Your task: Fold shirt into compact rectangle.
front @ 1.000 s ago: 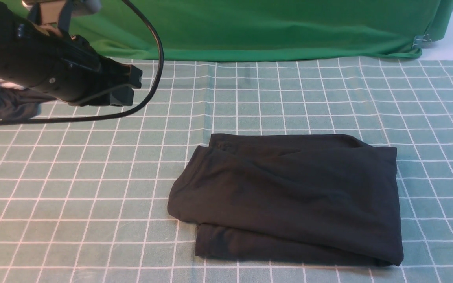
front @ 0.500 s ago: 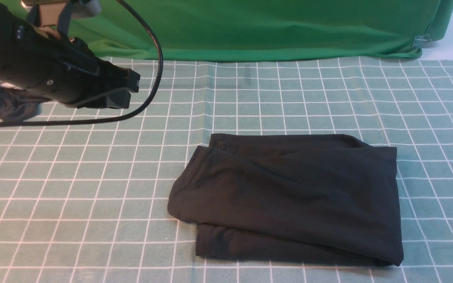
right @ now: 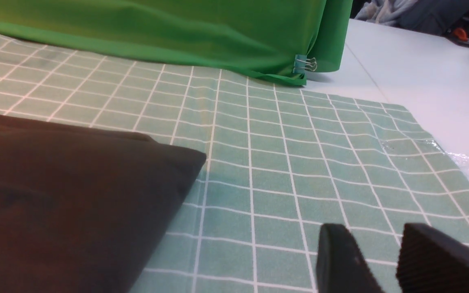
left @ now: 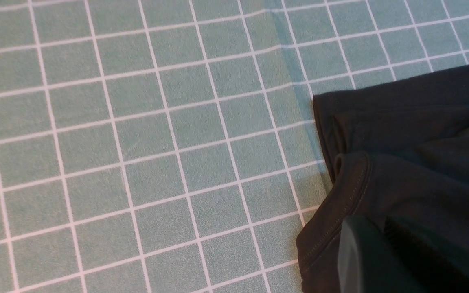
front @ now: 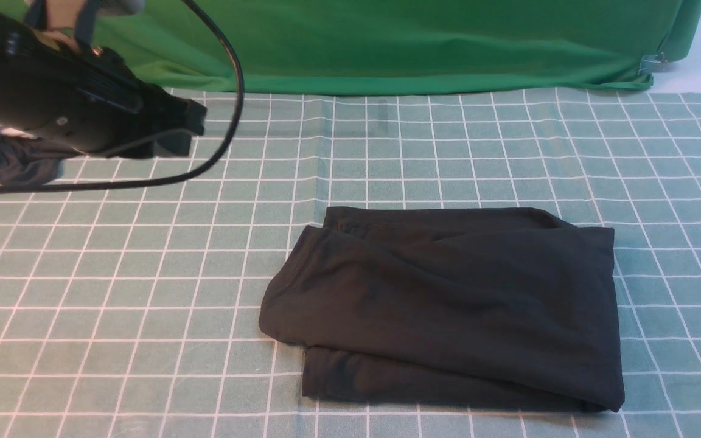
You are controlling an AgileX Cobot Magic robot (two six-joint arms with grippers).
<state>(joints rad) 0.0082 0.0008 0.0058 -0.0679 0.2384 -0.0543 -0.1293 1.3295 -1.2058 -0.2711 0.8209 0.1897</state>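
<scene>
Left gripper (front: 183, 129), closed and empty, pulls back from the folded shirt (front: 448, 304) lying untouched mid-counter (front: 143, 304); right gripper (right: 381, 260) parts beside it, holding nothing, so folding looks finished

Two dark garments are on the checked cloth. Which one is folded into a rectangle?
The shirt, lying flat in the middle of the checked cloth, is the folded rectangle. The other dark garment sits bunched at the far left edge, partly behind the left arm.

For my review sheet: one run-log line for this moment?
shirt: folded rectangle on checked cloth | left gripper: raised, empty | right gripper: beside shirt, empty
</scene>
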